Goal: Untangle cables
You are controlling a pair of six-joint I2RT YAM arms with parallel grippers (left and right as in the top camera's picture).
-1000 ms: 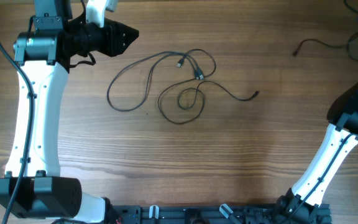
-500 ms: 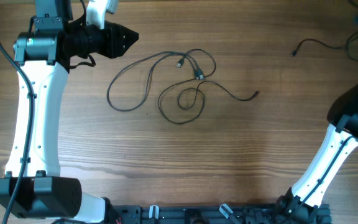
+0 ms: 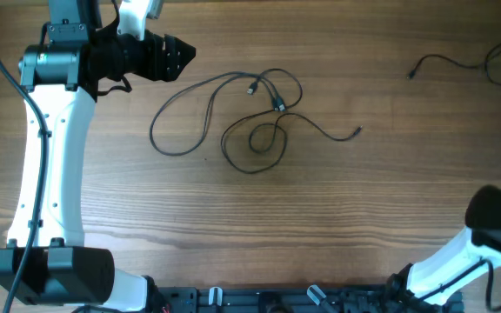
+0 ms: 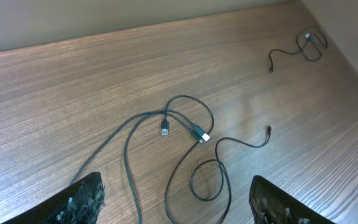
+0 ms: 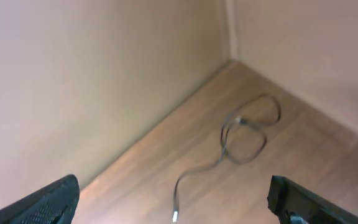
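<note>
Several thin black cables (image 3: 277, 105) lie tangled in loops at the middle of the wooden table, their plug ends close together (image 4: 199, 134). One more cable (image 3: 446, 58) lies apart in the far right corner (image 5: 239, 121). My left gripper (image 3: 185, 55) hovers at the far left, pointed at the tangle. Its jaws (image 4: 176, 180) stand open and empty above the nearest loops. My right gripper (image 5: 174, 183) is open and empty, high up and looking toward the corner cable. The right arm (image 3: 494, 217) is at the front right.
A pale wall (image 5: 73, 81) borders the table at the far side and right corner. The arm bases and a black rail (image 3: 259, 300) run along the front edge. Bare wood (image 3: 337, 209) stretches between the tangle and the front edge.
My left gripper's jaws have spread wider. The right arm has pulled back from the far right corner toward the front right, uncovering the corner cable.
</note>
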